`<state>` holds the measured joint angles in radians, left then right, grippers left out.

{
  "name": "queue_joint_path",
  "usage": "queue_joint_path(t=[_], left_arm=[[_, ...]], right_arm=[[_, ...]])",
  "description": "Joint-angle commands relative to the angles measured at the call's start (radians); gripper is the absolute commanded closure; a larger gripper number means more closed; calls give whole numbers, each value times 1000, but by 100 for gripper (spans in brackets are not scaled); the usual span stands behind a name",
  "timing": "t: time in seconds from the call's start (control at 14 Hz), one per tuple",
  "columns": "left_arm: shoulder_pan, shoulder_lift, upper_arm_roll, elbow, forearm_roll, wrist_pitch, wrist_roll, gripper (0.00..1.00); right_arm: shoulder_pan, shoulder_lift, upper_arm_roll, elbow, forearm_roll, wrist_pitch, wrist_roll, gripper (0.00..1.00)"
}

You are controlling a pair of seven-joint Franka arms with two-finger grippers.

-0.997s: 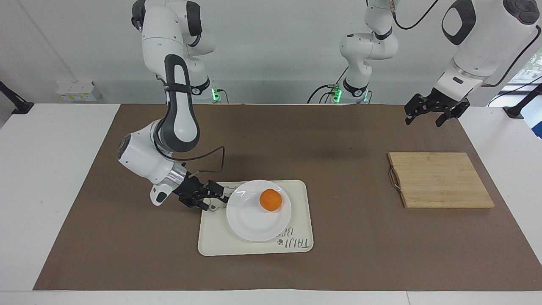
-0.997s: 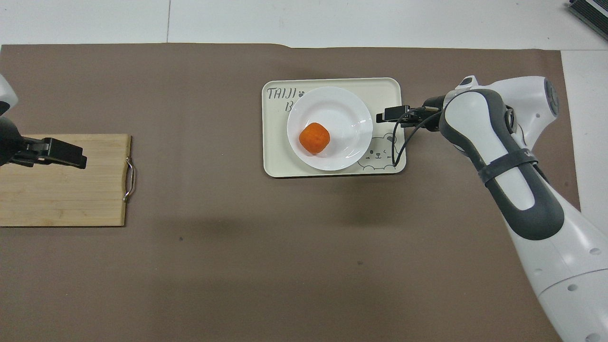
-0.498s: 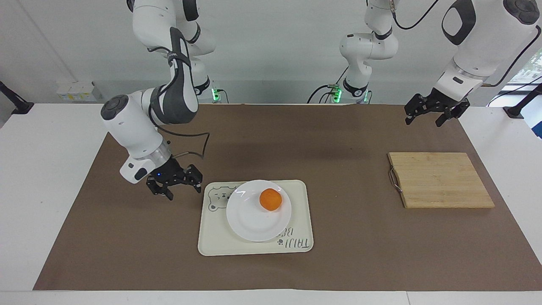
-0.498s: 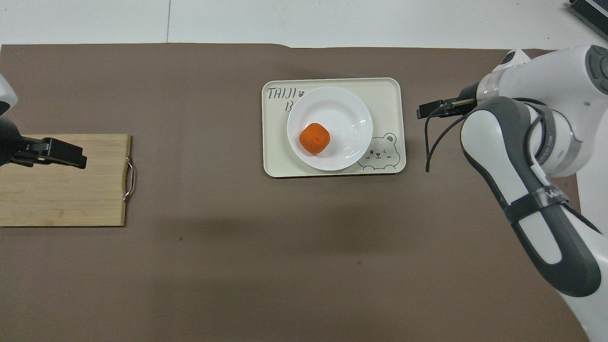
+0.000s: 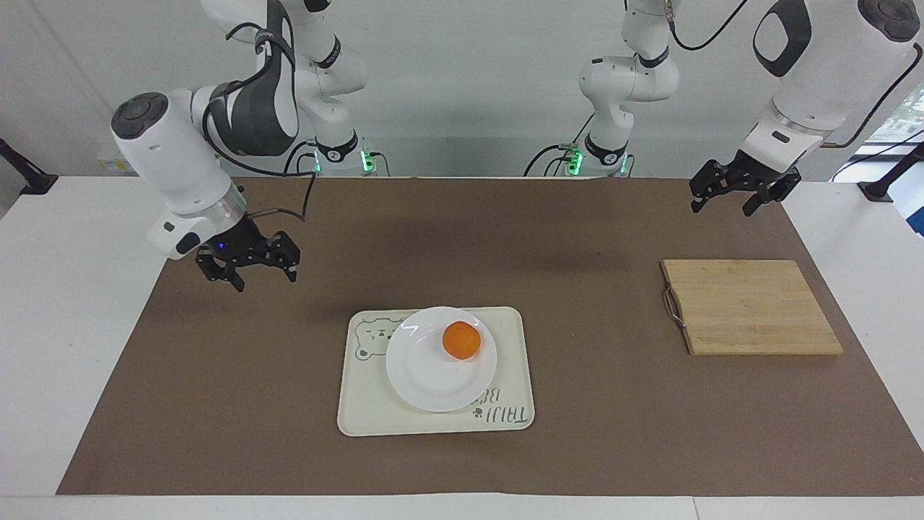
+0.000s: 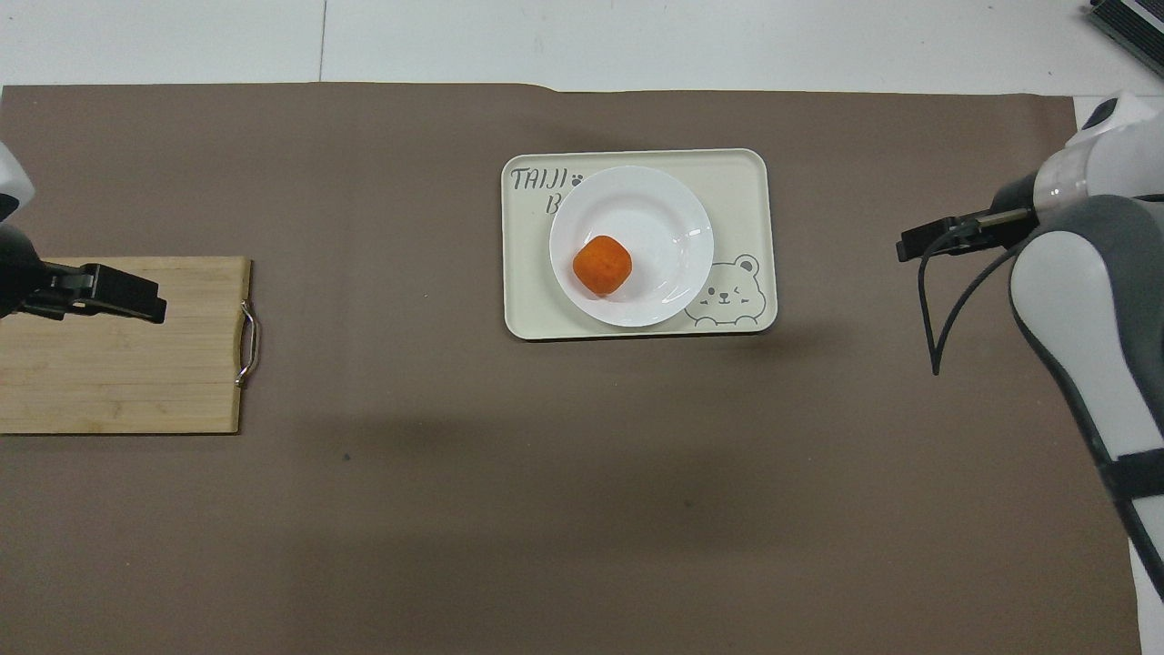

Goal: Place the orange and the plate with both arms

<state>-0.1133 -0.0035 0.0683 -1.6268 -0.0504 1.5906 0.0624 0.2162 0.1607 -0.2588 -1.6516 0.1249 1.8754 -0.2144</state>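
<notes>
Facing view
Orange (image 5: 461,341): sits on the plate (image 5: 426,379), so it looks put down already.
Plate: rests on the tray (image 5: 512,347), mid tabletop (image 5: 108,404).
Right pincer (image 5: 249,271): fingers apart, holding nothing, up over the brown mat (image 5: 592,426) near its own end.
Left pincer (image 5: 735,197): fingers apart, holding nothing, waits up above the mat by the board (image 5: 751,307).

Overhead view
Orange (image 6: 602,265): on the plate (image 6: 664,209), toward the robots.
Plate: covers much of the tray (image 6: 737,182), beside the bear.
Job: looks finished.
</notes>
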Motion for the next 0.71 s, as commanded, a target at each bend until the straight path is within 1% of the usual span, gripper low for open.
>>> queue_joint_path(t=[0.0,0.21,0.36,0.5,0.64], left_arm=[[7,13,-5,28,20,-28,5,0],[7,13,-5,30,20,-28,5,0],[7,13,-5,30,20,-28,5,0],[7,13,-5,30,20,-28,5,0],[7,13,-5,30,20,-28,5,0]], right_arm=[[6,-79,4,-19,-70,-64,58,0],[17,-144,18,-14,-145,-136,147,0],[18,-153,26,54,-157,-240,205,0],[20,-156,35,59,-154,-252,245,0],[5,-162,41,56,-136,-248,234,0]])
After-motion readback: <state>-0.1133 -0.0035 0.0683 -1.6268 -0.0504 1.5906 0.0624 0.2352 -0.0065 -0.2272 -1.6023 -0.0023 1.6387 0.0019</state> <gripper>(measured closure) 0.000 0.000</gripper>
